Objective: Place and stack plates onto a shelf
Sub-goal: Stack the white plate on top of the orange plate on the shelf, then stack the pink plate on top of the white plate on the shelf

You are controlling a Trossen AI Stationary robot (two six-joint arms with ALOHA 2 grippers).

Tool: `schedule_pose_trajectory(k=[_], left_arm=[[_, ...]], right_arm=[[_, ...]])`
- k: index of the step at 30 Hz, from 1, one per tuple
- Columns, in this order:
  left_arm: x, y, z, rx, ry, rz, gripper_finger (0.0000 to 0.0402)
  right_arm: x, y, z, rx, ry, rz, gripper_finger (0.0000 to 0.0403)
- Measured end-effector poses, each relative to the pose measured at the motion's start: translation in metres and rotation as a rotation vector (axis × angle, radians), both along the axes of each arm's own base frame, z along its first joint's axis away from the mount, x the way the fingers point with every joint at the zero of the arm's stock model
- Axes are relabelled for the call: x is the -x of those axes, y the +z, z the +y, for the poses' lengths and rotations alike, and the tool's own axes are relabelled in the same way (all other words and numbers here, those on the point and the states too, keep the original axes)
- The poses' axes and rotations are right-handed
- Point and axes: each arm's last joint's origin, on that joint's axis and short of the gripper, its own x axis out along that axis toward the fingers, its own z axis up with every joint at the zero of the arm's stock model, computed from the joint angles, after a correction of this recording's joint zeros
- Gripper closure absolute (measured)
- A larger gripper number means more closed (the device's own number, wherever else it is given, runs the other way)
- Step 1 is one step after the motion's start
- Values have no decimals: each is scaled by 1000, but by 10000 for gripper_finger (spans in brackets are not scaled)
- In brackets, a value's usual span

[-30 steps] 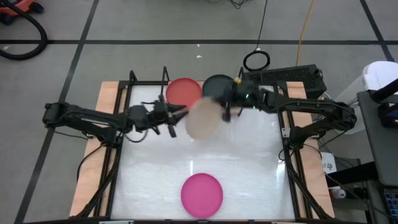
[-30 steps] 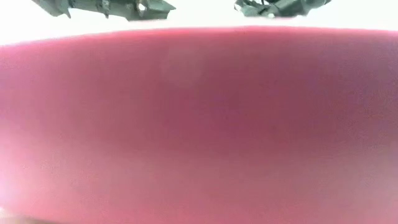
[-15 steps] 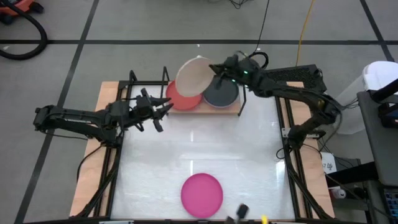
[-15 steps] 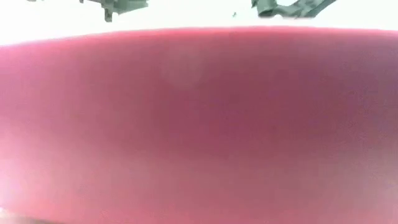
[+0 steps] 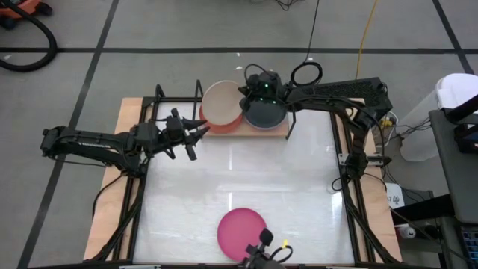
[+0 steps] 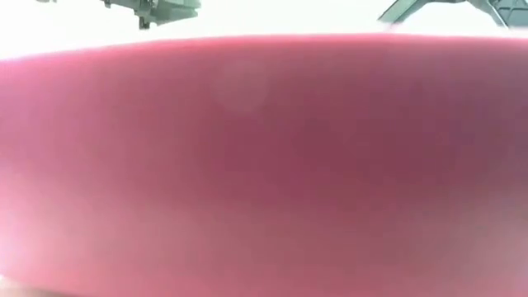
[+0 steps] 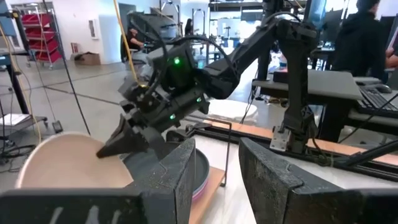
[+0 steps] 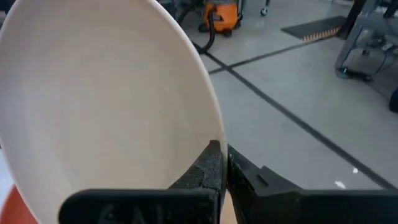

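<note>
A beige plate (image 5: 220, 104) hangs tilted over a red plate (image 5: 211, 126) on the left half of the light-wood shelf (image 5: 261, 131), with my right gripper (image 5: 243, 96) shut on its rim. Whether the beige plate touches the red one I cannot tell. A black plate (image 5: 266, 114) lies flat on another plate on the shelf's right half. A magenta plate (image 5: 240, 232) lies flat near the table's front edge and fills the low view (image 6: 264, 165). My left gripper (image 5: 200, 134) stands open just near and left of the shelf, holding nothing. My right gripper pinches the beige plate's rim (image 8: 210, 138) between its two shut fingers (image 8: 208, 167), on the side nearest the black plate. The fingers come nearly level from the table's right, slanting a little down. The plate slopes down and away from the held edge (image 7: 106, 151), over the red plate.
The shelf's thin black frame (image 5: 159, 96) rises at the far left corner. A small dark object with a yellow bit (image 5: 265, 243) shows at the table's near edge beside the magenta plate. Bare white tabletop (image 5: 246, 175) lies between the shelf and the magenta plate.
My right gripper has carried the beige plate from above the table's middle toward the far edge, then down and leftward over the red plate on the shelf; the plate has turned as it went. My left gripper has drawn back toward the table's left edge, staying open.
</note>
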Motion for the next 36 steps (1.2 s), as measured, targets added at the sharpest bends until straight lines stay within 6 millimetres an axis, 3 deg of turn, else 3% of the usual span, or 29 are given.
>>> schedule_pose_trajectory(k=[7, 17, 24, 27, 31, 36], left_arm=[[0, -4, 0, 0, 0, 43, 273], [0, -5, 0, 3, -1, 48, 273], [0, -5, -1, 18, -15, 48, 273], [-1, -9, -6, 20, -55, 88, 273], [-9, -22, -17, 38, -117, 171, 273], [-36, -54, -38, 111, -232, 299, 273]], right_arm=[[-2, -9, -1, -48, -15, 0, 393], [-3, -9, 2, -42, 0, 22, 317], [4, 24, 18, -43, 187, -42, 266], [18, 59, 37, -67, 393, -114, 260], [50, 107, 81, 31, 543, -189, 263], [105, 126, 141, 178, 648, -296, 263]])
